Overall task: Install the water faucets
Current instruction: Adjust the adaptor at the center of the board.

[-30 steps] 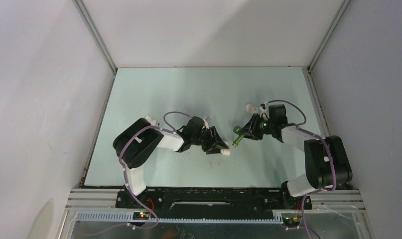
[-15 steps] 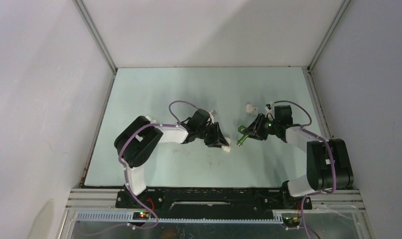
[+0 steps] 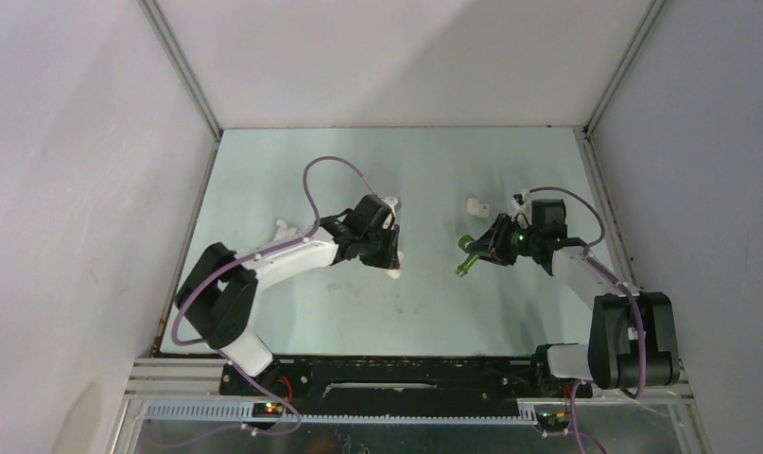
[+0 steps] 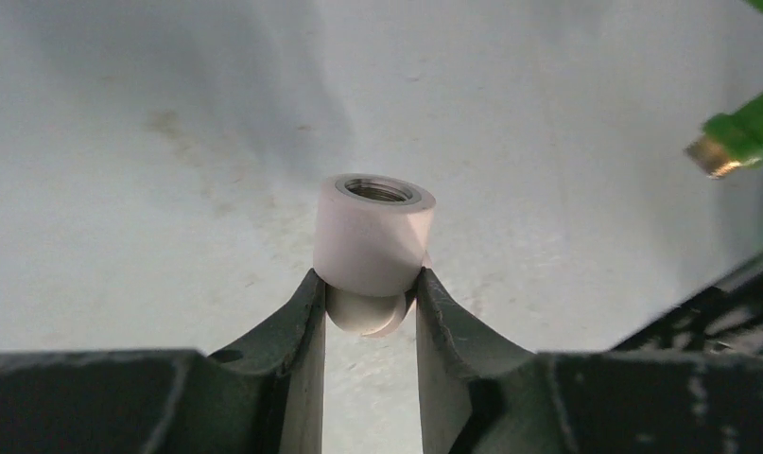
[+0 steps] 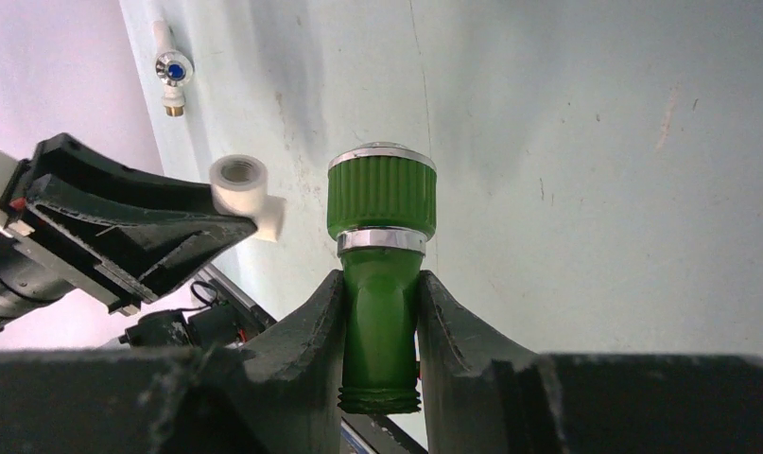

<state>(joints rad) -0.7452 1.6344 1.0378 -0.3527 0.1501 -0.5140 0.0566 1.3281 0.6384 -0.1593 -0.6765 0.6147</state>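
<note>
My right gripper [image 5: 379, 284] is shut on the body of the green water faucet [image 5: 381, 208], whose ribbed knob points away from the camera. From above, that faucet [image 3: 466, 260] hangs right of centre, brass end toward the left arm. My left gripper [image 4: 368, 284] is shut on a short white threaded fitting [image 4: 374, 232], with the green faucet's brass tip [image 4: 713, 156] off to its right. From above, the fitting [image 3: 394, 273] sits a hand's width left of the faucet. A white faucet [image 5: 174, 76] with a blue-centred knob lies on the table beyond the left gripper.
A small white piece [image 3: 476, 205] lies on the pale green table [image 3: 358, 170] just beyond the right gripper [image 3: 481, 251]. The white faucet with the blue-centred knob rests beside the left forearm. Grey walls close in the table on three sides.
The left arm has drawn back and its gripper has swung left and farther up the table with the white fitting, widening the gap to the green faucet. The right gripper drifted slightly right.
</note>
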